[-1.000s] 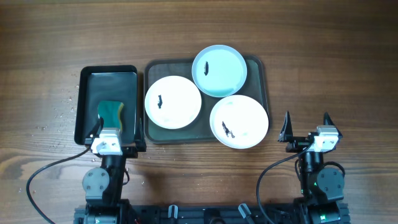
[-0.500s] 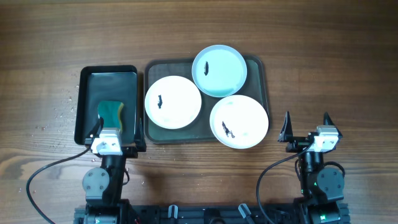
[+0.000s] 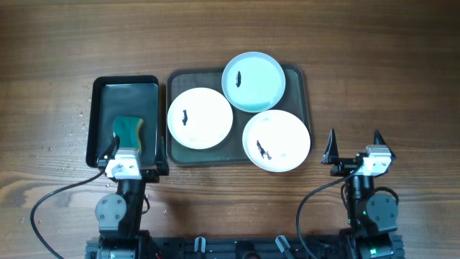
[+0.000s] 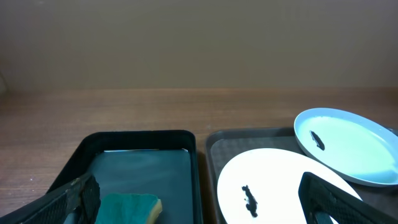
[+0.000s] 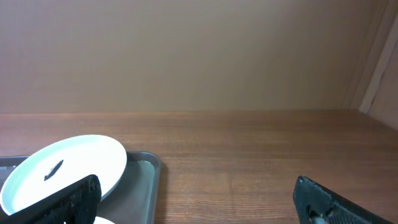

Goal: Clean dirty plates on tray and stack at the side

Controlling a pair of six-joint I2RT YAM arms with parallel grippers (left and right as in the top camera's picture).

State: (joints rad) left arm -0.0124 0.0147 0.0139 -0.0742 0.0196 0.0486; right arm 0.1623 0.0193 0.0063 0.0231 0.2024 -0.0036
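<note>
Three round shallow dirty plates on large dark grey-green rectangular tray: white plate at left, pale aqua-blue plate over far rim, second white plate over near right rim. One small dark smudge on each. Left gripper wide open, holding nothing, at near end of narrow glossy black tray, close to green sponge inside. Right gripper wide open too, holding nothing, over brown wooden table just right of grey-green tray.
</note>
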